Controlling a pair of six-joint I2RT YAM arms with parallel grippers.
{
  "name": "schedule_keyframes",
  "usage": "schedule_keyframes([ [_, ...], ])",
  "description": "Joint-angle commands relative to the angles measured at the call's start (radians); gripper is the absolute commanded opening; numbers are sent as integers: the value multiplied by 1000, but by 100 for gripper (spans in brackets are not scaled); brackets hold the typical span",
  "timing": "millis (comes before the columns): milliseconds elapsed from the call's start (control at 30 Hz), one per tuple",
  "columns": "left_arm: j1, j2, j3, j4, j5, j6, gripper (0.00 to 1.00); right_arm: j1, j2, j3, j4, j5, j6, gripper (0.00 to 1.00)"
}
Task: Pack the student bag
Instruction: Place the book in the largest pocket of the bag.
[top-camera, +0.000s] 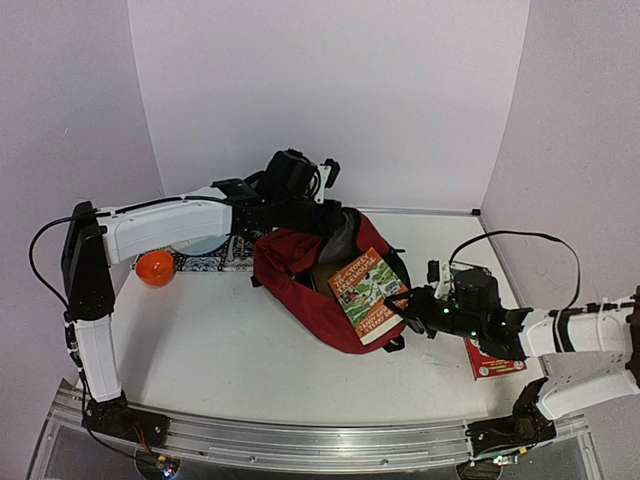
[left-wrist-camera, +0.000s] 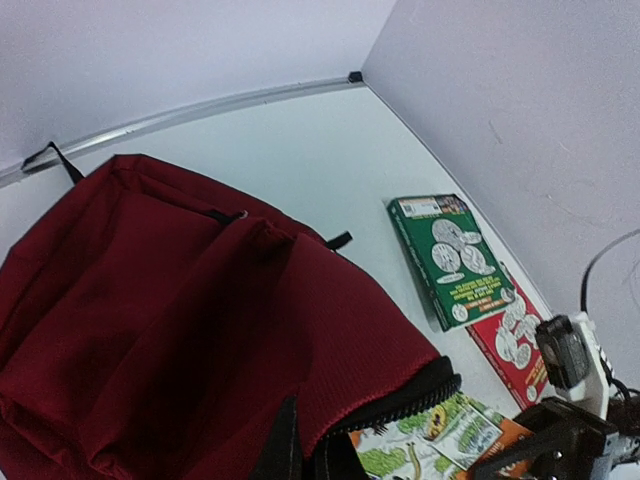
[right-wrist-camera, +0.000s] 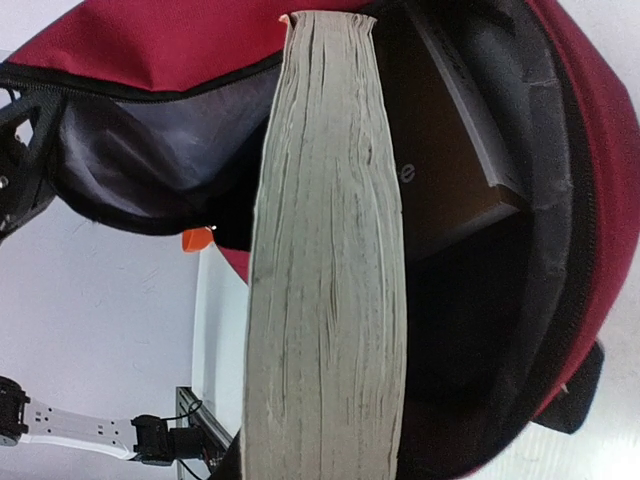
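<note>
While the right fingers (top-camera: 410, 303) clamp the near edge of a green-covered book (top-camera: 367, 292), slanted over the open mouth, the left fingers (top-camera: 322, 217) are pinched shut on the far rim of the student bag (top-camera: 300, 285), which lies mid-worktop (top-camera: 200, 340) between the arms. A red book (top-camera: 495, 362) lies beneath the right arm, and an orange bowl (top-camera: 155, 267) sits off left.

Book (right-wrist-camera: 325, 250): lower end cut off by the frame edge; right gripper (top-camera: 408, 312) not visible in its own wrist view; bag (right-wrist-camera: 570, 200) interior dark, contents indistinct; cover lettering too small to read.
</note>
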Motion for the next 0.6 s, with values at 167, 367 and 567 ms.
schedule_keyframes([
  [167, -11, -137, -99, 86, 161, 37, 0, 3, 227, 209, 261, 26, 75, 0],
  [367, -15, -197, -149, 140, 221, 41, 0, -1, 353, 297, 241, 34, 105, 0],
  [567, -16, -261, -207, 211, 215, 58, 0, 0, 417, 301, 239, 5, 140, 0],
])
